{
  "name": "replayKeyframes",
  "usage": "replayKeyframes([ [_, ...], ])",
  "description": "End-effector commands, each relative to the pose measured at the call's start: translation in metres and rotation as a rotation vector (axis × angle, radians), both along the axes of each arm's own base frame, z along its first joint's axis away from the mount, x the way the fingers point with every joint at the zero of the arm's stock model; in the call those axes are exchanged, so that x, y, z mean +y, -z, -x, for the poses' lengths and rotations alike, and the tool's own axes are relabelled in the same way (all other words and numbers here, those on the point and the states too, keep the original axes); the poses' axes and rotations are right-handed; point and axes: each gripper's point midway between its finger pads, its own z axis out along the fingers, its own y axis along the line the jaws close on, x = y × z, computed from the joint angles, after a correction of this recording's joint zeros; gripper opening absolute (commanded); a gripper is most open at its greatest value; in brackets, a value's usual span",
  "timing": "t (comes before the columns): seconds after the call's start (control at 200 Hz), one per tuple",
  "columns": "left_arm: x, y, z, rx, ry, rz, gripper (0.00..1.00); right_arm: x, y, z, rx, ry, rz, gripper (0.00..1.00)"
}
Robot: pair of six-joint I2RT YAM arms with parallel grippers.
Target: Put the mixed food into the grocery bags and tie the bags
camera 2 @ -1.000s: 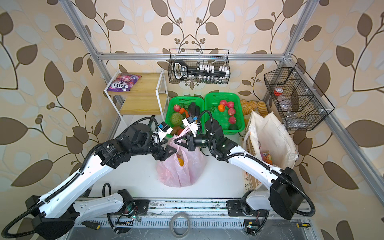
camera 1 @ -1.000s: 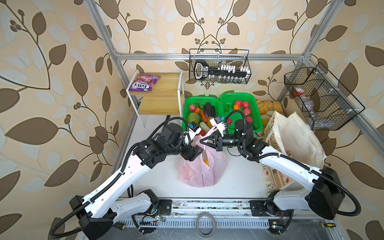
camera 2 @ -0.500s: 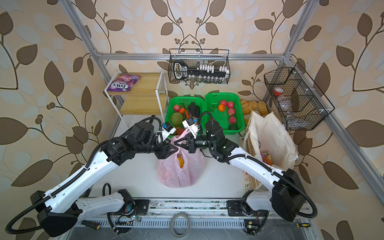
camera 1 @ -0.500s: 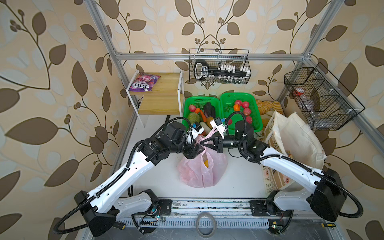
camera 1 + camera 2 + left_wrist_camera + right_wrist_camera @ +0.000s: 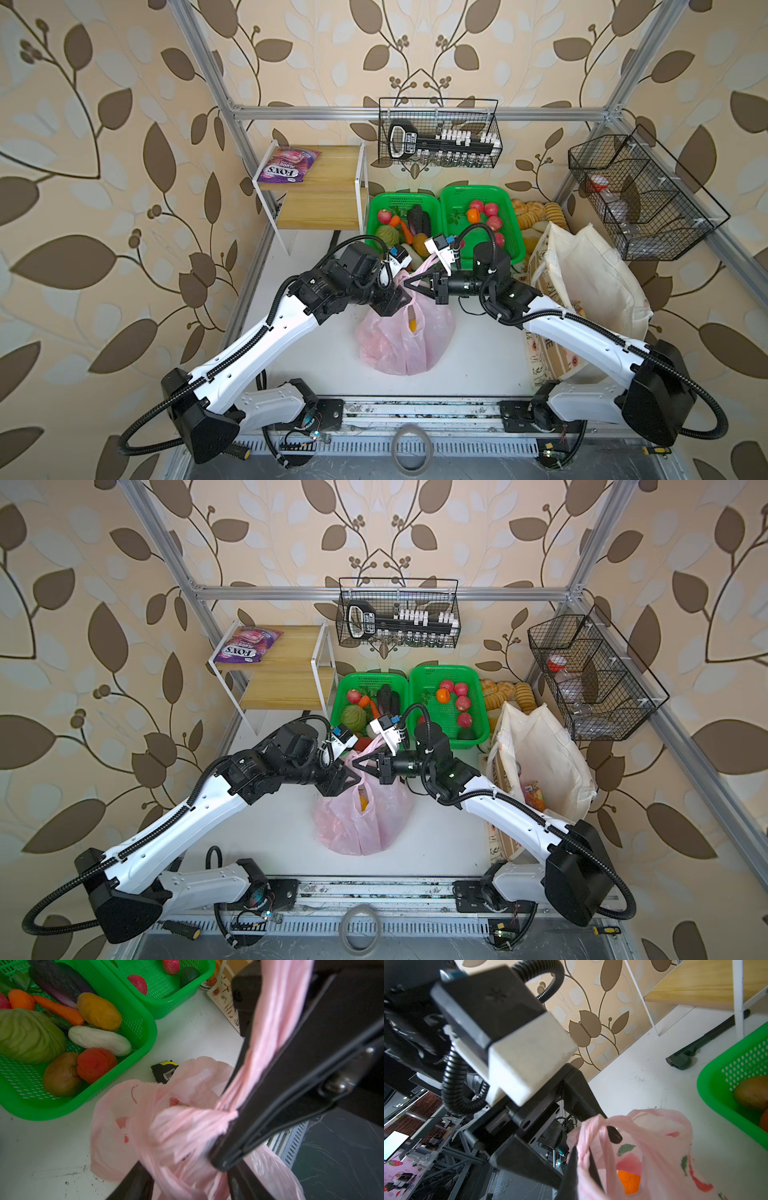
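Right gripper [image 5: 411, 283] clamped on pink bag [image 5: 399, 345] handle, left gripper [image 5: 401, 300] just beside it, jaws apart with bunched bag plastic between.

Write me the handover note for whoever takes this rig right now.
Right tool: shut on one handle of the pink bag.
Left tool: jaws apart, one finger against the bag's handles.
Pink bag stands between the arms, an orange item inside; canvas tote at right holds packets. Purple FOX'S pouch lies on the wooden shelf.
Done: both bags hold food.
To do: finish the pink bag's knot, tie the tote, perhaps pack the pouch.
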Motion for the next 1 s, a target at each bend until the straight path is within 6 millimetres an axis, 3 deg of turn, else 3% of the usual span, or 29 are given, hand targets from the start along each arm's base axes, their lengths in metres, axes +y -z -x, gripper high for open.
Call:
replayKeyframes([
  [0.0, 0.007, 0.003, -0.012, -0.003, -0.082, -0.013, 0.58, -0.004, -0.01, -0.001, -0.013, 0.025, -0.033, 0.0],
  [0.2, -0.012, -0.006, -0.003, 0.02, -0.007, 0.082, 0.66, -0.002, -0.006, -0.003, 0.005, 0.033, -0.03, 0.0],
  [0.36, -0.017, 0.005, 0.004, 0.07, 0.041, 0.053, 0.64, -0.001, -0.01, -0.002, 0.001, 0.025, -0.045, 0.0],
  [0.58, -0.01, 0.009, -0.004, 0.041, 0.005, 0.0, 0.48, -0.001, -0.009, -0.002, 0.005, 0.026, -0.043, 0.0],
  [0.835, -0.001, 0.016, -0.004, 0.029, -0.019, -0.037, 0.19, -0.002, -0.007, -0.003, 0.005, 0.031, -0.037, 0.03],
  [0.94, 0.001, 0.013, -0.001, 0.008, -0.014, -0.029, 0.13, -0.003, -0.001, -0.005, 0.008, 0.034, -0.02, 0.12],
  [0.995, 0.003, 0.01, 0.0, -0.006, -0.008, -0.027, 0.1, -0.004, 0.002, -0.003, 0.008, 0.019, -0.013, 0.23],
])
